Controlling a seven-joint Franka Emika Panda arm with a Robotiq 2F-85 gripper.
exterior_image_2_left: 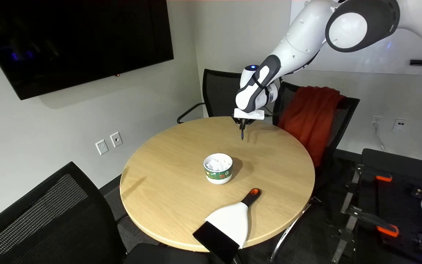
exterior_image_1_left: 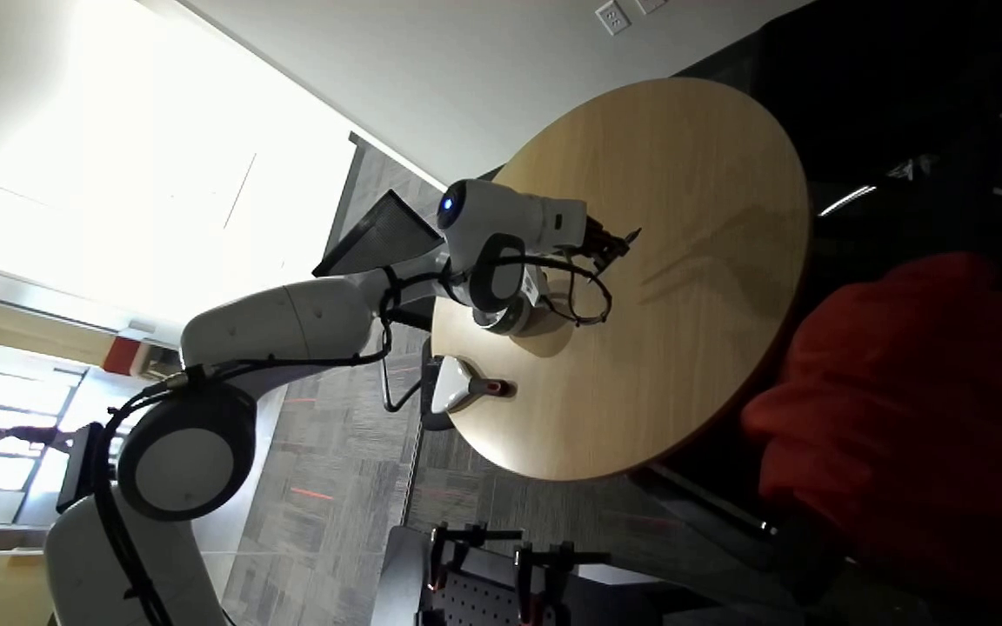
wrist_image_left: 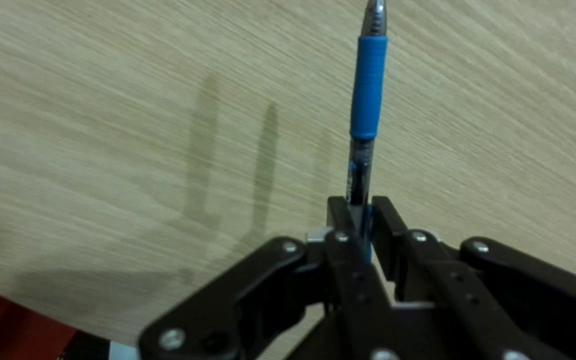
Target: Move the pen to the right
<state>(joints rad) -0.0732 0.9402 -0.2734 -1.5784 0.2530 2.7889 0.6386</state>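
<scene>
A pen [wrist_image_left: 368,90] with a blue rubber grip and a clear barrel shows in the wrist view, its metal tip at the top edge of the picture. My gripper [wrist_image_left: 359,207] is shut on the rear part of the pen, one finger on each side. The rear end is partly hidden by the fingers. In both exterior views the gripper [exterior_image_1_left: 614,247] [exterior_image_2_left: 243,124] holds the pen [exterior_image_1_left: 633,236] [exterior_image_2_left: 242,135] with its tip away from the hand, pointing down at the round wooden table [exterior_image_2_left: 167,176]. The pen's shadow lies apart from it, so it appears above the table.
A white and green bowl [exterior_image_2_left: 219,176] with white pieces inside stands mid-table. A white scraper-like tool [exterior_image_2_left: 233,219] with a black and orange handle lies near the table's edge. Black chairs [exterior_image_2_left: 221,91] stand around, one with a red cloth [exterior_image_2_left: 308,117] over it. A wall is close by.
</scene>
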